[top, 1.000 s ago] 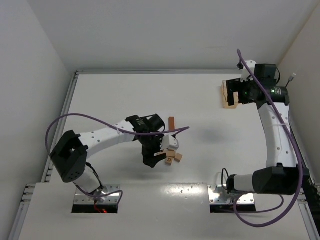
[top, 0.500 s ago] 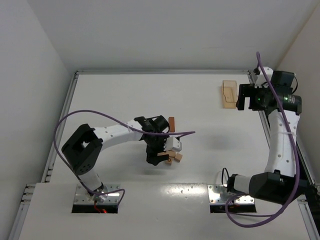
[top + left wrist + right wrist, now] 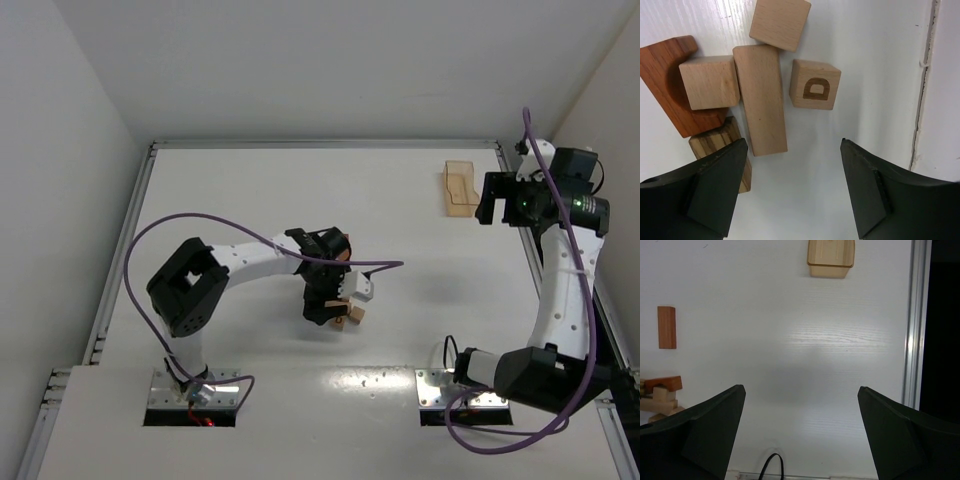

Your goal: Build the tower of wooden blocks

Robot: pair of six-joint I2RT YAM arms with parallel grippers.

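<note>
Currently left hand and right hand gape empty; closing on the crowded wood blocks could knock neighbours askew.

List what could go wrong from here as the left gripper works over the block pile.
1. The blocks lie packed: the bar lies against a cube and close to the D cube, so closing the open left gripper on one may shove its neighbours.
2. One finger overlaps the striped block in the wrist view; coming straight down, it could land on it.
</note>
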